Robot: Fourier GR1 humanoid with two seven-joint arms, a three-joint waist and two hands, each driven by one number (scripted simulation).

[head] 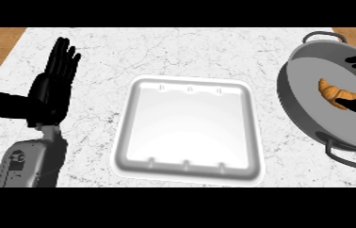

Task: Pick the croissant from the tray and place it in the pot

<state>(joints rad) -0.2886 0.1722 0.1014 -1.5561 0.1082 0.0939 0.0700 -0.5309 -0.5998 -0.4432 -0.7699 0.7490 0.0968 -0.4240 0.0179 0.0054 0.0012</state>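
The golden-brown croissant [333,93] lies inside the grey pot [290,83], which stands at the counter's right edge and is partly cut off by the view. The white tray [132,128] sits in the middle of the counter with nothing in it. Only small black parts of my right hand [351,60] show at the view's right edge, above and just below the croissant; the rest of the hand is out of view. At the far left my left hand [50,88] rests open with fingers up, well apart from the tray.
The pot has two loop handles, one at the far end [323,35] and one at the near end [337,152]. The white marble counter [97,57] ends at a wooden strip [10,39] at the far left.
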